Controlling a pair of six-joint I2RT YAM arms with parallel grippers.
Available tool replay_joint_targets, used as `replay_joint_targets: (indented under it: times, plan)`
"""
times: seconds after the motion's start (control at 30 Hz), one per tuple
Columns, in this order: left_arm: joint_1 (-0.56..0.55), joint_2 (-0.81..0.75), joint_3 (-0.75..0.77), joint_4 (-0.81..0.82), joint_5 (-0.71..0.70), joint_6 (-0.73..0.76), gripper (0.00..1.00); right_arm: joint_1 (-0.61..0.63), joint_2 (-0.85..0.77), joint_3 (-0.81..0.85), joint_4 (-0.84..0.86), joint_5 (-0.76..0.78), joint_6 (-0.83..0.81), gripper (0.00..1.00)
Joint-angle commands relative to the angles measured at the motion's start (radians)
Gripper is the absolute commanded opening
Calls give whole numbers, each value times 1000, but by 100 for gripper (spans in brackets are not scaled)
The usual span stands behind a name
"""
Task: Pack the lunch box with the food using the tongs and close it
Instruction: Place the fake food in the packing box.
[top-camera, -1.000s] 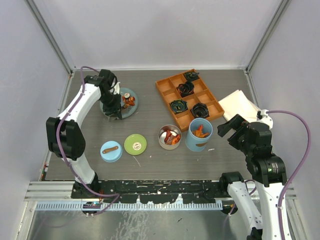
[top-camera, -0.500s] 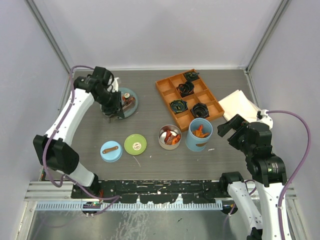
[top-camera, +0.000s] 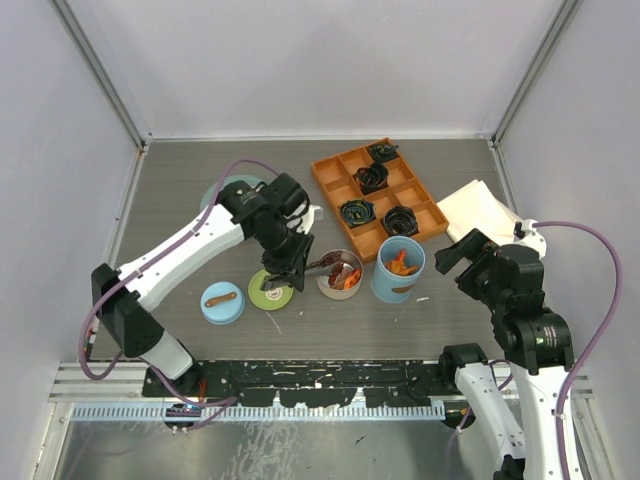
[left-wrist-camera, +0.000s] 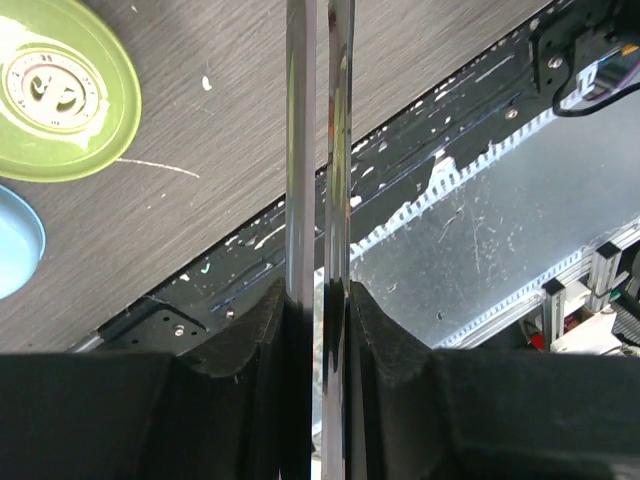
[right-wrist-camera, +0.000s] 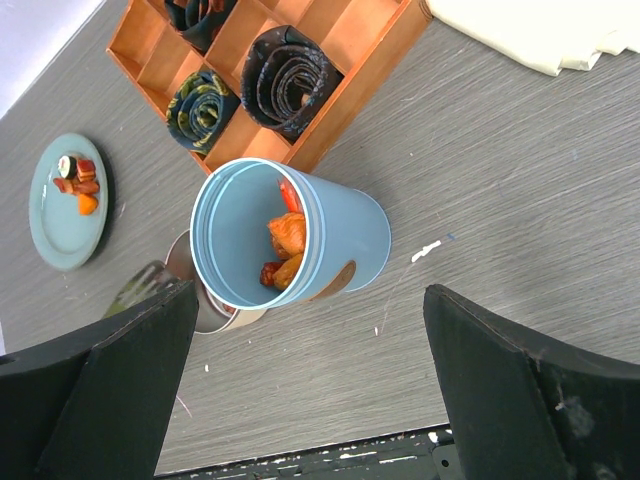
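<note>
Within the last second the left arm swings away from the teal plate at the far left and now reaches over the middle of the surface, so that the left end effector hangs above the green lid with the tongs pointing toward the steel tin. The end effector stands narrow, clamped on the tongs, and the wrist view shows their two arms pressed almost together. The tips run out of that view, and from above a dark bit seems to sit at the tongs' end by the tin's near rim, but whether it is a piece of food cannot be told. The move reads as a carry from plate to tin, with the drop not yet made. The food is split three ways: some chunks lie in the light-blue cylinder, some in the steel tin just beside it, and a few remain on the plate. Both containers stand open, and the blue lid and the green lid lie near each other on the surface to the left of the tin. The right end effector has not moved. It hovers wide and holding nothing to the right of the cylinder, near the orange tray. So packing appears well along, with the last chunks and both lids to come.
</note>
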Motion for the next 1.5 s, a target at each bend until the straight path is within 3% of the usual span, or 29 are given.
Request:
replay_joint_targets:
  times: [0.0,0.4,0.63,1.07,1.3,1.47]
  plan:
    - [-26,8,11,-44,-18,0,14,-3,-13,26,19,4,6,100]
    - [-52,56,38,-54,-14,27,20,-3,-18,14,19,9,6,100]
    - [-52,74,75,-86,-78,37,34,-3,-16,10,20,18,3,100]
    - [-39,53,196,-96,-117,38,37,-4,-12,5,23,16,0,100]
    - [39,9,146,-53,-126,17,37,-3,-10,7,24,17,-1,100]
    - [183,-41,96,2,-85,13,37,-3,-8,15,23,16,-1,100]
